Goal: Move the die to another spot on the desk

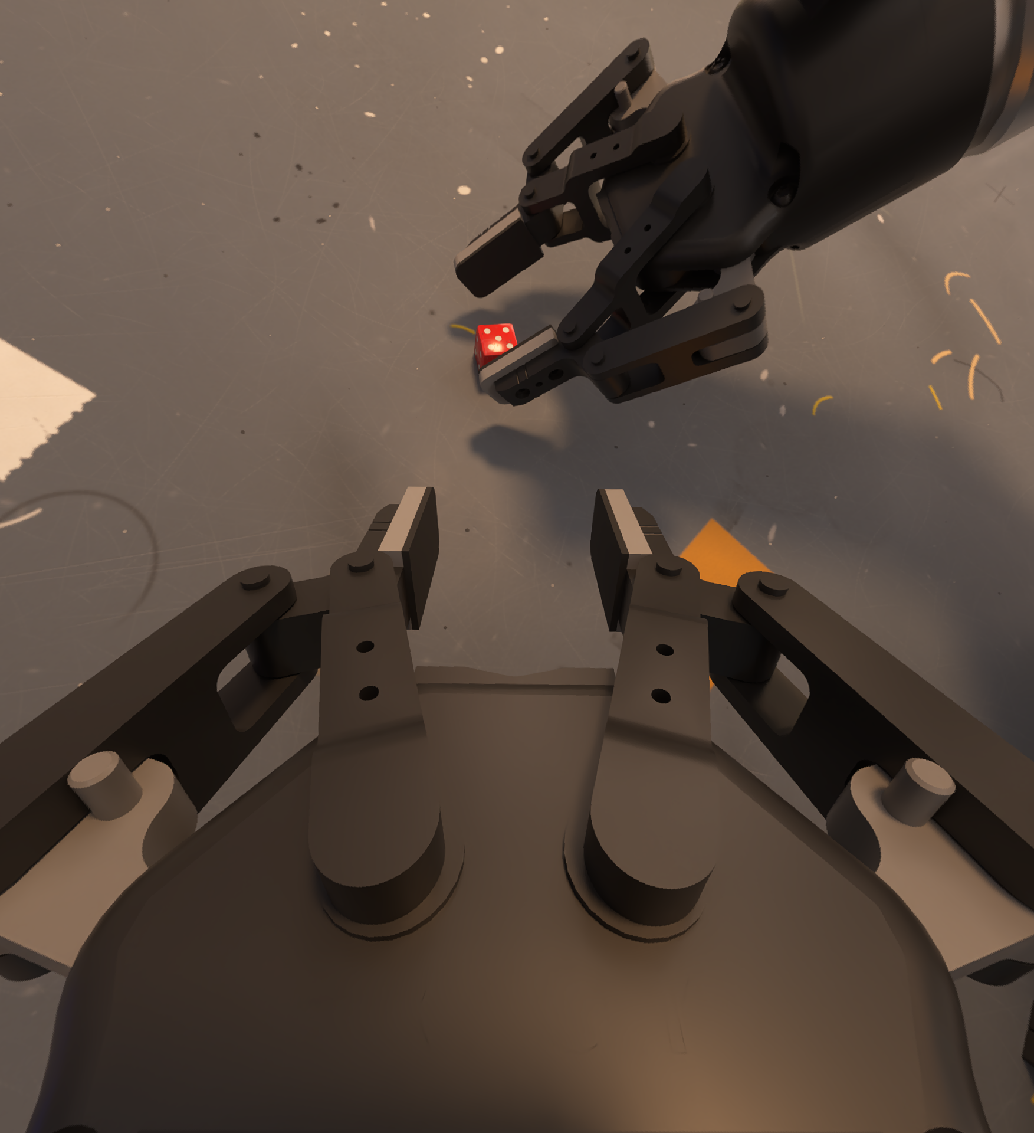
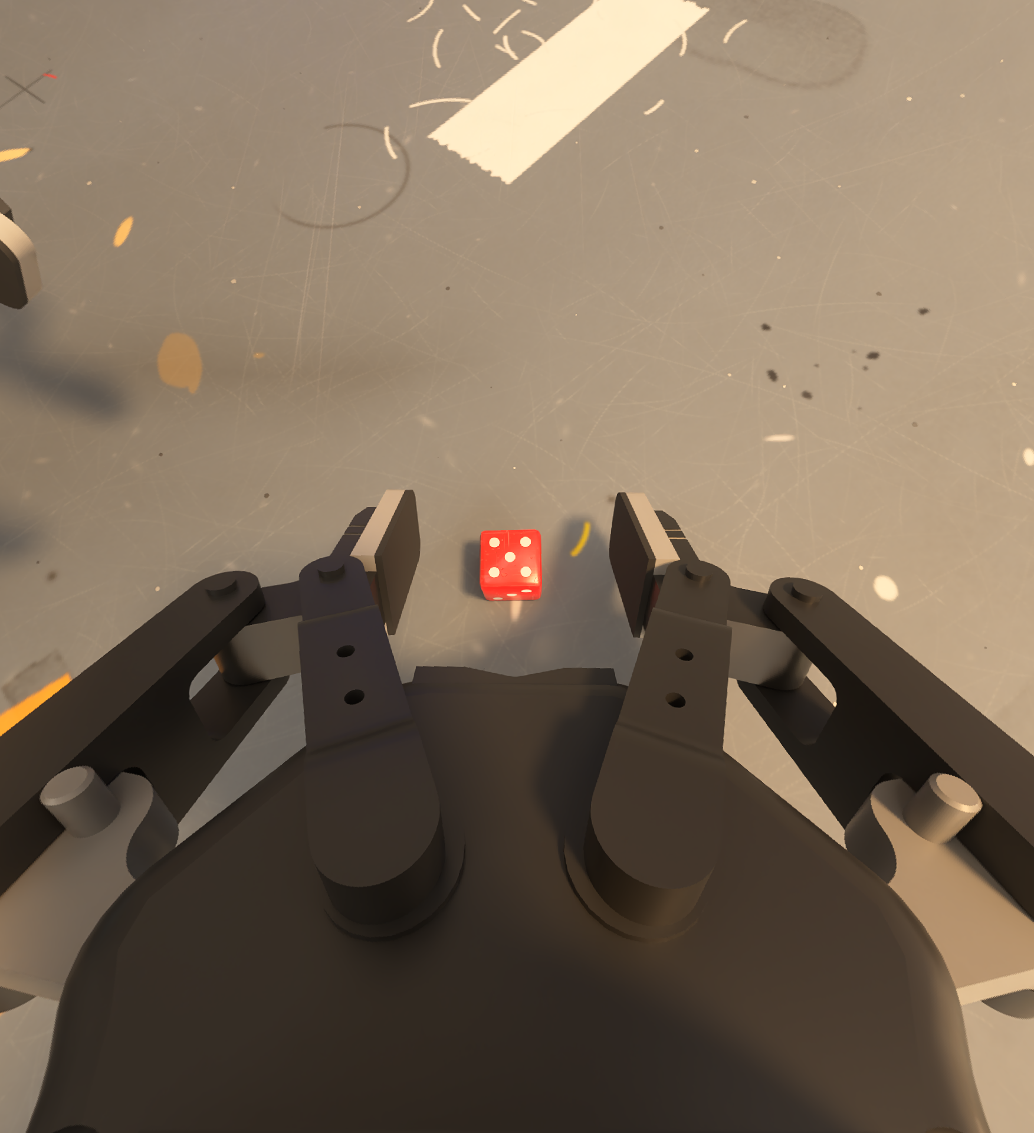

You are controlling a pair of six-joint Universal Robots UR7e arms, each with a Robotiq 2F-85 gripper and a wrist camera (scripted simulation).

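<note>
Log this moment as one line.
right gripper: open, straddling die | die: on desk, ungrasped | left gripper: open, empty

Right claw [image 2: 514, 555] spread wide, angled downward, left claw [image 1: 514, 552] parted, hanging apart

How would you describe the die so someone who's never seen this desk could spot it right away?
Start at the grey, scuffed desk with a pale tape strip on it. Nearer than the strip, the right tool hangs open, and the die sits on the desk between its fingers, touching neither. It is the only red cube, small, with white pips, five on top.
</note>
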